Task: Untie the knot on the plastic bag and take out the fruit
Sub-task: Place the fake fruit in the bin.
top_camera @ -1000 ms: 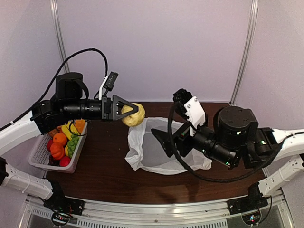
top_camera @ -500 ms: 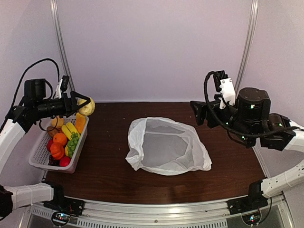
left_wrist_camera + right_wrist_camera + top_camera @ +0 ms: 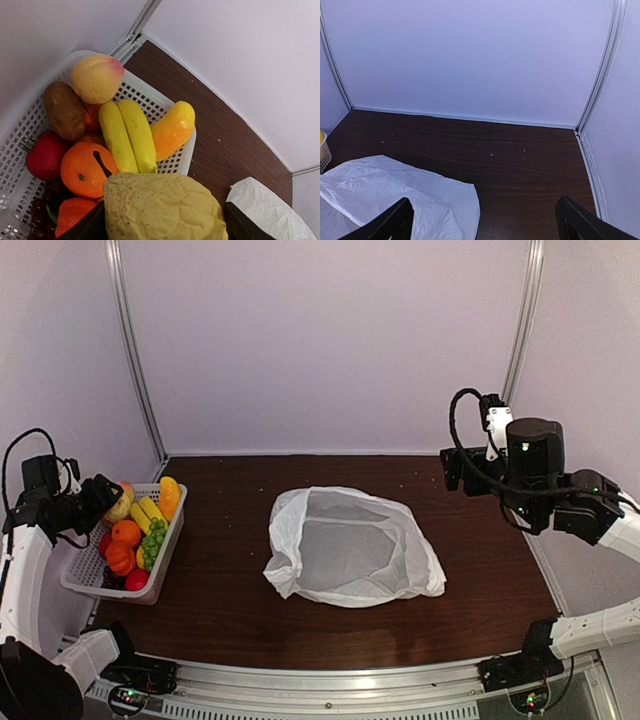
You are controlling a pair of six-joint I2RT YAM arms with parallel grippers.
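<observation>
Both of your arms have swung outward in the last half second. Your left gripper [image 3: 103, 504] has carried the lemon [image 3: 162, 205] off the table's [image 3: 230, 590] left side and out over the basket [image 3: 170, 552], and your right gripper [image 3: 484, 202] has pulled back toward the right wall. Your left jaws stand fairly wide, pressed against the lemon's two sides, and hold it above the fruit already in the basket: peach [image 3: 96, 77], kiwi [image 3: 64, 110], bananas [image 3: 127, 135], mango [image 3: 172, 129], ribbed orange fruit [image 3: 85, 170] and green grapes [image 3: 153, 540], beside a red apple [image 3: 44, 155] and dark grapes [image 3: 42, 230]. Your right jaws are spread as wide as they go, with nothing between them, hanging above the table's far right. The plastic bag [image 3: 345, 545] lies open at mid-table, well apart from both grippers.
</observation>
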